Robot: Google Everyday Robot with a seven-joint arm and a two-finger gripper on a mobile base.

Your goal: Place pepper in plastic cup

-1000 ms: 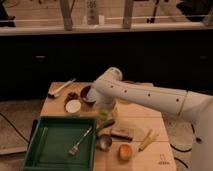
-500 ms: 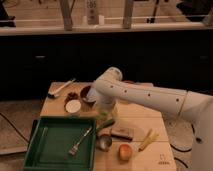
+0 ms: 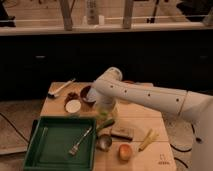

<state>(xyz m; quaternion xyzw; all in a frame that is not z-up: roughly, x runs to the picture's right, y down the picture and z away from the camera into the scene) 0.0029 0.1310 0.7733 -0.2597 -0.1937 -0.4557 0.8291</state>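
Gripper (image 3: 106,115) position unchanged: at mid-bench (image 3: 142,114), just above pepper (image 3: 103,125), beside tray (image 3: 55,150). Its grip state cannot be determined.

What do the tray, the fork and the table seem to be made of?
Tray: likely plastic, as it is an even matte green with a raised moulded rim. Fork: probably metal, since it is thin, pale grey and slightly shiny. Table: looks like wood or wood laminate, light tan with a dull finish. The gripper hangs over the table by the tray's far right corner.
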